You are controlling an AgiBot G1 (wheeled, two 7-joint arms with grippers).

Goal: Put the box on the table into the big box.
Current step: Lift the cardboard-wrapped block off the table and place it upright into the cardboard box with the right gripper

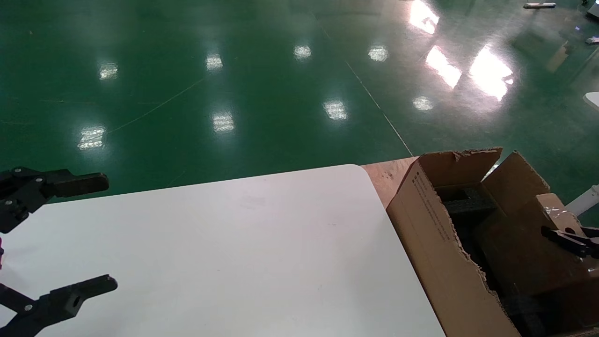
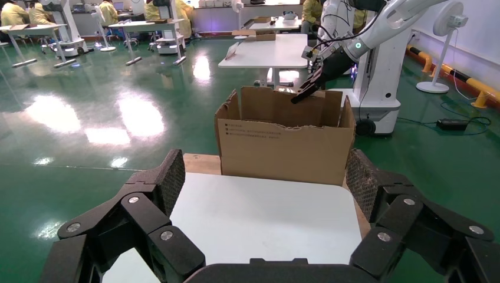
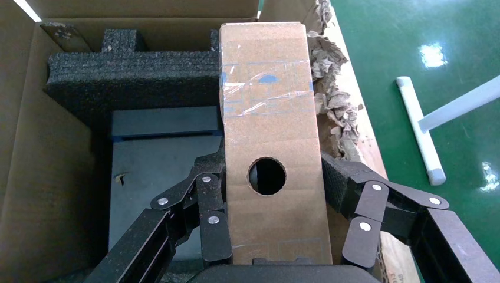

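Green glossy floor fills the background of the head view, and in front of it lies the table [image 1: 243, 243], white and bare on the part that shows. At its right edge stands the big box [image 1: 435, 243], flaps ragged, with black foam [image 1: 468, 203] showing inside. The left gripper [image 1: 89, 234] hovers over the table's left side, jaws spread wide and holding nothing. The right gripper [image 1: 568, 241] is above the carton's opening with the box [image 1: 529, 243] in its grasp, tilted over the interior. From the left wrist view, the empty left jaws frame the table and the carton's printed side beyond, with the right arm reaching down into the carton from behind. In the right wrist view, the right gripper's fingers [image 3: 212, 224] are pressed against both long sides of the box, whose narrow face with the round hole [image 3: 267, 175] faces the camera; below it sit foam blocks and a dark flat item [image 3: 159, 171], with torn cardboard edging [image 3: 333, 100] beside. The risk, as I judge it, is that the far end of the box catches on the foam ledge or the ragged flap, so a release from here could leave it propped crooked instead of settled inside.
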